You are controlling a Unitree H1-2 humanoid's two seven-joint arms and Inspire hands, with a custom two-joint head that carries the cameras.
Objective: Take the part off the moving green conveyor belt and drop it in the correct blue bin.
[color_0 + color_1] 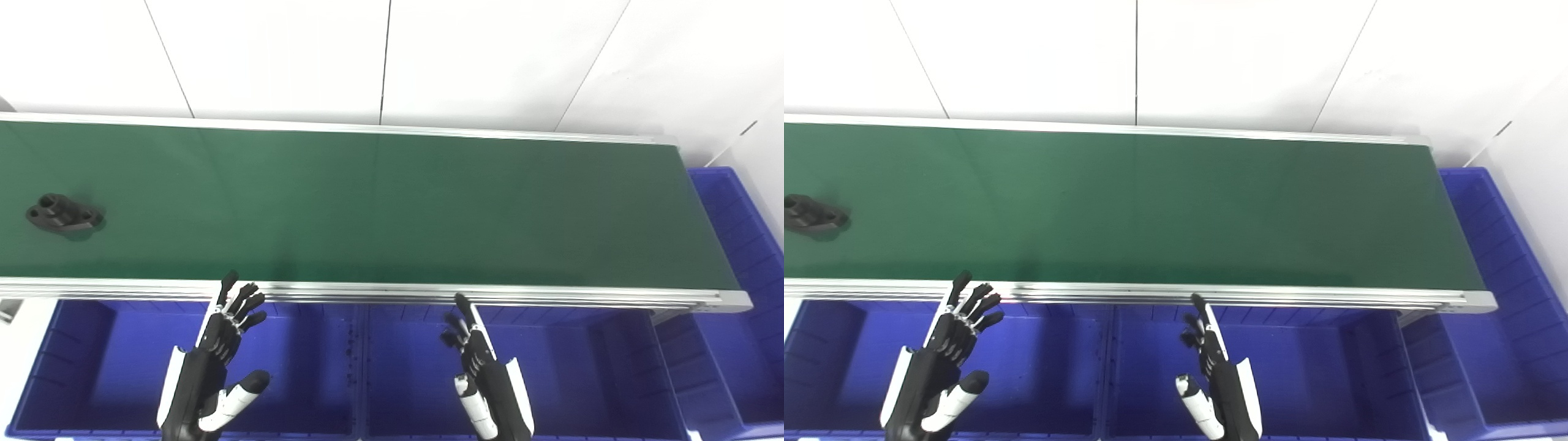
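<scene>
A little black part (62, 214) lies far to the left on the green belt (392, 208). My left hand (214, 361) is over the left blue bin (73, 367), fingers spread apart and holding nothing. My right hand (487, 380) is over the middle blue bin (588, 367), fingers apart and empty too. Both hands are well away from the part.

No legible text, labels, brand marks, numbers or signs in either view. Checked the green conveyor belt (392, 208), its metal rail (392, 294), the blue bins (306, 367), the white wall panels (275, 55) and the dark part (61, 214): all surfaces plain, unmarked.
</scene>
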